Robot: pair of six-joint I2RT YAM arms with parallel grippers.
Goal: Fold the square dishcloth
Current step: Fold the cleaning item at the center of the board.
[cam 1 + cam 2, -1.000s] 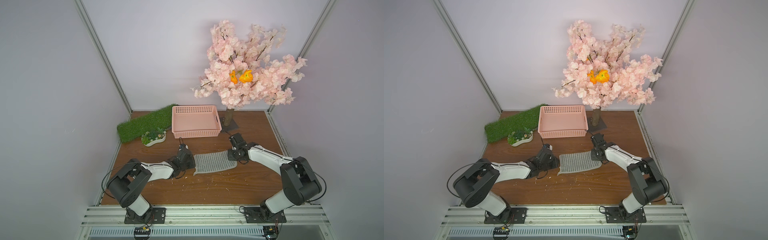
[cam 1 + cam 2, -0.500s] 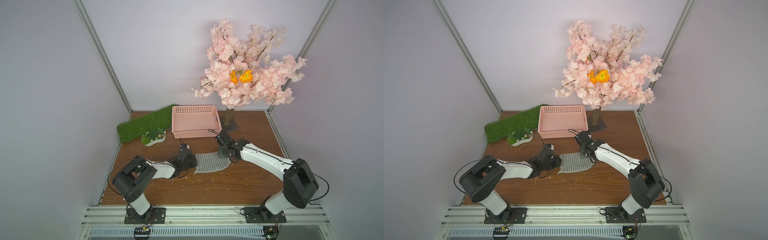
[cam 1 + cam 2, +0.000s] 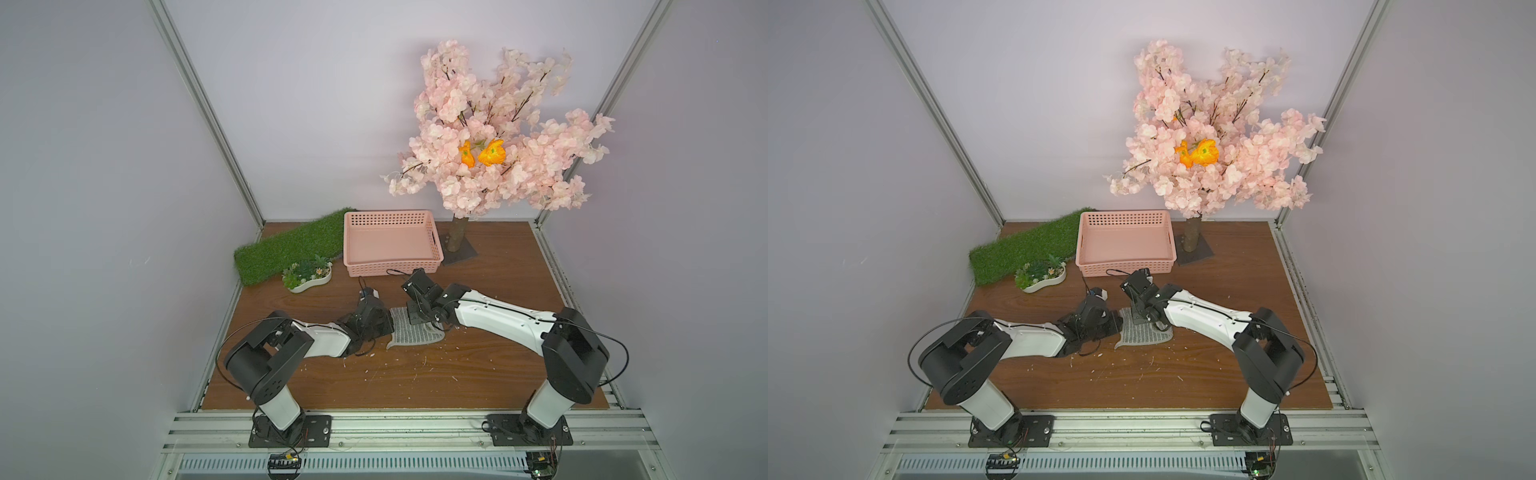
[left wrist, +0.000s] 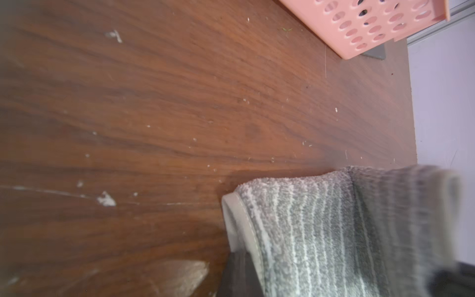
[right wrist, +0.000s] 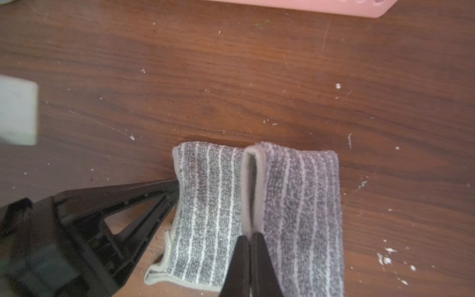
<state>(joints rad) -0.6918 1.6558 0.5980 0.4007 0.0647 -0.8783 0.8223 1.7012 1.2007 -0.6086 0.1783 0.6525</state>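
Grey striped fabric: the square dishcloth (image 3: 409,332) lies on the brown wooden table (image 3: 415,386), on the near side of the pink basket (image 3: 392,268) and apart from it. It sits about mid-table, between the two arms, in both top views (image 3: 1142,336).

Left gripper (image 3: 385,325): low at the cloth's left edge. Its black tip (image 5: 176,186) meets the left hem in the right wrist view. The jaws are together and appear to pinch that hem. In the left wrist view the cloth (image 4: 321,231) fills the area around the fingers, and its pale hem runs into a dark finger (image 4: 236,272).

Right gripper (image 3: 417,318): over the far middle of the cloth. In the right wrist view its two black fingers (image 5: 250,257) are pressed together on a plain grey hem, which stands up as a narrow ridge. Striped cloth (image 5: 210,205) lies on both sides of that ridge, so one part is doubled over.

Cloth shape: not flat, and the near-left corner (image 3: 391,344) curls off to a point.

Surroundings:
- A green grass mat (image 3: 286,249) lies at far left.
- A small white planter (image 3: 306,277) with greenery sits at the mat's near edge.
- A pink blossom tree (image 3: 490,124) with orange flowers stands right of the basket.
- Pale flecks (image 3: 365,368) are scattered on the wood near the cloth.
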